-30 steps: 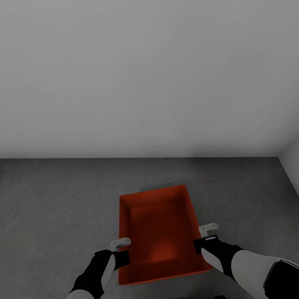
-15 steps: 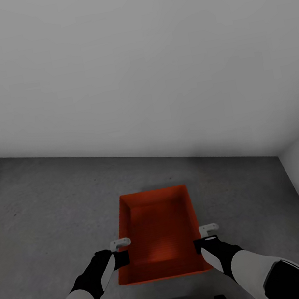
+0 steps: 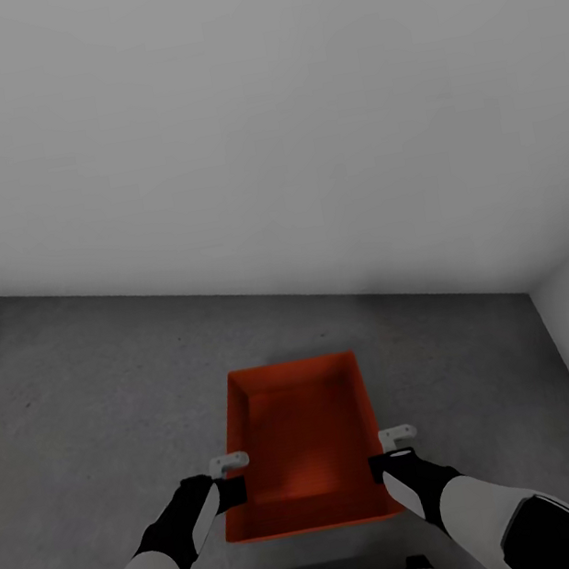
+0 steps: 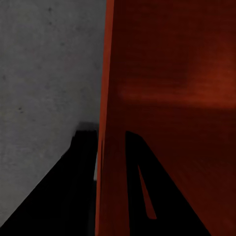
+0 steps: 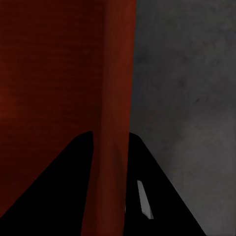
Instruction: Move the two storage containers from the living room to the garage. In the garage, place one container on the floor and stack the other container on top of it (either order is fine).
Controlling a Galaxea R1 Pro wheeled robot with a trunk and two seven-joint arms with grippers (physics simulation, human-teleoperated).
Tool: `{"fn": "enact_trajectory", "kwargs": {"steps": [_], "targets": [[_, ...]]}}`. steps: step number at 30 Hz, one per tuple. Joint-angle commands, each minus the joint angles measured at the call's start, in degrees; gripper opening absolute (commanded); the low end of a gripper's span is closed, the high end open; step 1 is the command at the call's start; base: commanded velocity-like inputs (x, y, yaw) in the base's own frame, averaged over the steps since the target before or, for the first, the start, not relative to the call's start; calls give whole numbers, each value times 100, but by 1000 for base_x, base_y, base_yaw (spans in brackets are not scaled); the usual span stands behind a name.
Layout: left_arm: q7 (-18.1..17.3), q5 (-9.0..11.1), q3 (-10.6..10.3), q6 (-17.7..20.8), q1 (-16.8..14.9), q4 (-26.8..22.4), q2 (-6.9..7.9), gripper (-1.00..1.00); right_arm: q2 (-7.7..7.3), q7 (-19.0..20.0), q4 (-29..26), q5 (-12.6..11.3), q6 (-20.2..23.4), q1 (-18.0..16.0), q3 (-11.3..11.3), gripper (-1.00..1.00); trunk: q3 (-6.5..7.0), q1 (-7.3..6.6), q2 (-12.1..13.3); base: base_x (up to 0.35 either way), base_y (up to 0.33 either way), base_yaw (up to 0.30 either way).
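Both claws clamped on one orange-red storage container [image 3: 305,444]: left claw [image 3: 231,480] on left wall, right claw [image 3: 386,453] on right wall, over concrete floor [image 3: 82,404]. Risk: uneven release tips bin; thin-wall pinch may slip.

The bin [image 3: 303,440] looks like smooth plastic, orange-red, with a matt finish and a faint ribbed texture on its inner bottom. The floor [image 3: 89,394] is rough concrete — dark grey and mottled, without shine. The wall [image 3: 256,121] is plain and smooth, grey-white, matt. The arm covers look like hard plastic — black and white, slightly glossy.
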Motion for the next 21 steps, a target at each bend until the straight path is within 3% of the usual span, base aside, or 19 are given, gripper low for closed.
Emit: {"fn": "enact_trajectory", "kwargs": {"steps": [1, 15, 21], "targets": [[137, -198, -47, -166, 0, -22, 6, -100, -3, -68, 66, -69, 36, -4, 68, -100, -16, 2, -10, 0, 0, 0], [137, -200, -47, -166, 2, -22, 6, -100, -3, -68, 66, -69, 36, -2, 68, -100, -42, 2, -10, 4, 0, 0], [137, -202, -47, -166, 1, -19, 6, -100, -3, -68, 66, -67, 34, -1, 68, -100, -42, 2, -10, 197, 38, 0]]}}
